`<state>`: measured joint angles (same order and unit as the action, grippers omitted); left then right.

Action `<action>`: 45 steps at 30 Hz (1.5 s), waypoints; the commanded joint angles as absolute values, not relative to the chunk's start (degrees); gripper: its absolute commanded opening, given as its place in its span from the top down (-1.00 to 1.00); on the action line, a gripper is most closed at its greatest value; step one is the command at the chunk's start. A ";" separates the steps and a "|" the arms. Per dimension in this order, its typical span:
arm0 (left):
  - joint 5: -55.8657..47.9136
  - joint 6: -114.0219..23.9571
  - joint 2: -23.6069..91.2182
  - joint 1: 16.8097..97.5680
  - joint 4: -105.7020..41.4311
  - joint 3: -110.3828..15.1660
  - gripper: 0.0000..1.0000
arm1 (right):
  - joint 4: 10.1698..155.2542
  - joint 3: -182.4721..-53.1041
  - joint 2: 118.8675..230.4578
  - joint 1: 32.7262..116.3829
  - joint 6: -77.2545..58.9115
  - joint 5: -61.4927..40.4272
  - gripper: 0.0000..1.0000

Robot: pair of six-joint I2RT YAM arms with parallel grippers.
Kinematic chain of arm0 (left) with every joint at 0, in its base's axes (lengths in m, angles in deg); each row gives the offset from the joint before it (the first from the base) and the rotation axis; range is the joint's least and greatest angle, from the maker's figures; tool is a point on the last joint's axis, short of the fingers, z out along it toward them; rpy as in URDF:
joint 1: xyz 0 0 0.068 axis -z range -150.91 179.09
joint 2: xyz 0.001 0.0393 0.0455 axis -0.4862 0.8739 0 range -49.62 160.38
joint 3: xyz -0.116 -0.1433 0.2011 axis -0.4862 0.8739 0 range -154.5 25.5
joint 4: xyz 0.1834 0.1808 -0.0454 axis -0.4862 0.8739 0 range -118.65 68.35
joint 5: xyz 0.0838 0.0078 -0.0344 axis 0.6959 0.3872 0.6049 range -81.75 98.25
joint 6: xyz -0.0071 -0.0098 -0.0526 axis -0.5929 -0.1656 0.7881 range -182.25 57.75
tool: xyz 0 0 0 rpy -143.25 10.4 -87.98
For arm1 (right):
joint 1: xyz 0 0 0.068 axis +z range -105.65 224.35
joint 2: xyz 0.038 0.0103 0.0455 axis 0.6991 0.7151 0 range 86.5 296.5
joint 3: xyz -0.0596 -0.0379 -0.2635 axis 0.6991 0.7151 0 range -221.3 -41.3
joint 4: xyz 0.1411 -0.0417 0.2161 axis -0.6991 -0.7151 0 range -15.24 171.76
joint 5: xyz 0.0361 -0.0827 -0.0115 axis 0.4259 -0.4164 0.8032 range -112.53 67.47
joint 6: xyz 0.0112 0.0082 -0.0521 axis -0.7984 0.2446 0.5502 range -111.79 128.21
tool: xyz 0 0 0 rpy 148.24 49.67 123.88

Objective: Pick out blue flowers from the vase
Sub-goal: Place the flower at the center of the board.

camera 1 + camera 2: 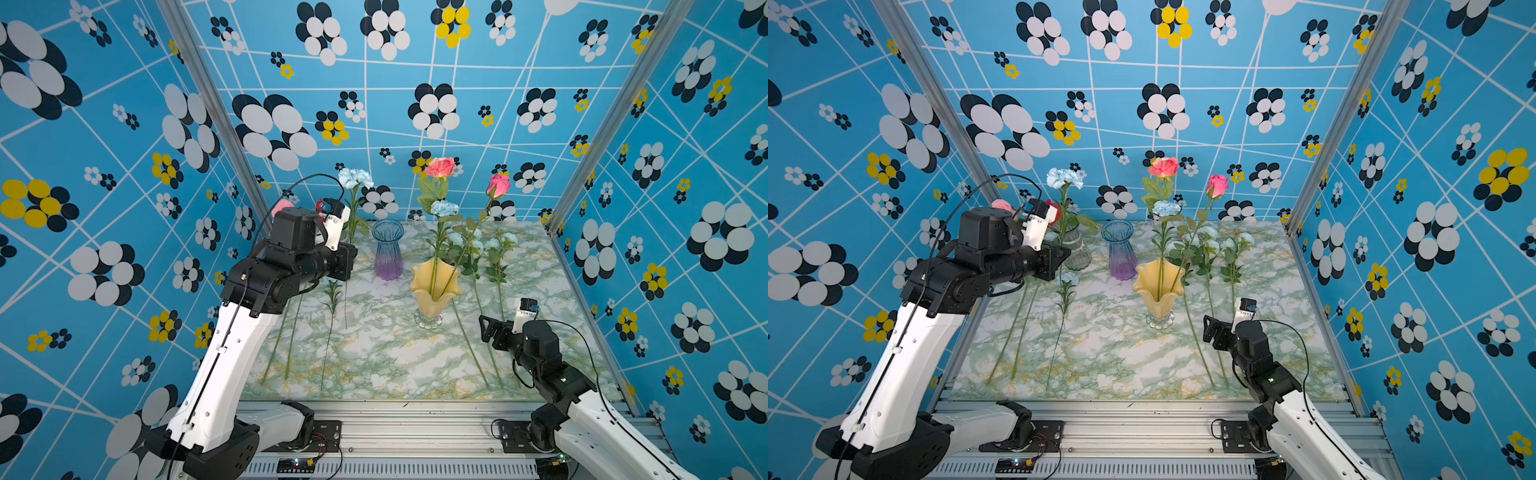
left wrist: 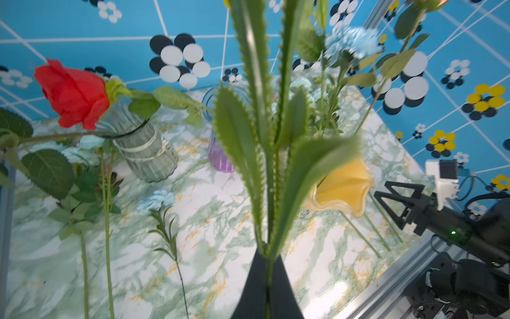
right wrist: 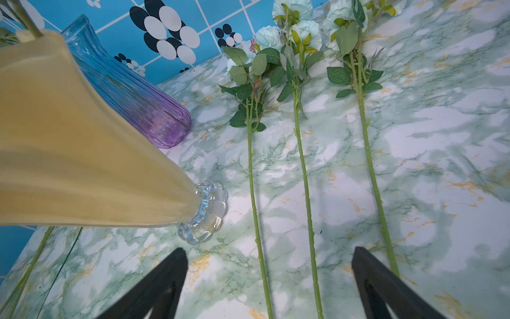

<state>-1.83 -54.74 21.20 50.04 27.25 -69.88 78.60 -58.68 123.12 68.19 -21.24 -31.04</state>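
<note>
My left gripper (image 2: 267,255) is shut on the thin green stem of a blue flower, held upright at the back left. Its pale ruffled bloom (image 1: 355,178) (image 1: 1064,178) stands high above the gripper (image 1: 350,253). A yellow vase (image 1: 434,286) (image 1: 1158,282) in the middle holds two pink roses (image 1: 439,166) and another blue flower (image 1: 444,208). Three blue flowers (image 3: 305,33) lie on the table right of that vase. My right gripper (image 3: 269,250) (image 1: 488,328) is open low over their stems (image 3: 303,171), holding nothing.
A ribbed grey glass vase (image 2: 143,149) with a red rose (image 2: 74,94) stands at the back left. An empty blue-to-purple vase (image 1: 387,253) stands behind the yellow one. More stems and a small blue carnation (image 2: 157,197) lie on the left of the marble table (image 1: 374,357). Patterned walls enclose three sides.
</note>
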 commanded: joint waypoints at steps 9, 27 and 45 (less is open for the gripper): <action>-2.47 -49.91 20.90 47.46 17.75 -49.15 1.00 | 81.40 -58.17 123.81 68.43 -22.11 -31.67 -0.91; -6.47 -50.64 32.82 43.83 12.46 -38.80 1.00 | 81.50 -57.73 123.30 68.43 -22.12 -31.59 -0.93; -1.35 -53.79 42.93 43.29 15.97 -38.40 1.00 | 81.40 -57.47 122.71 68.36 -22.11 -31.72 -0.94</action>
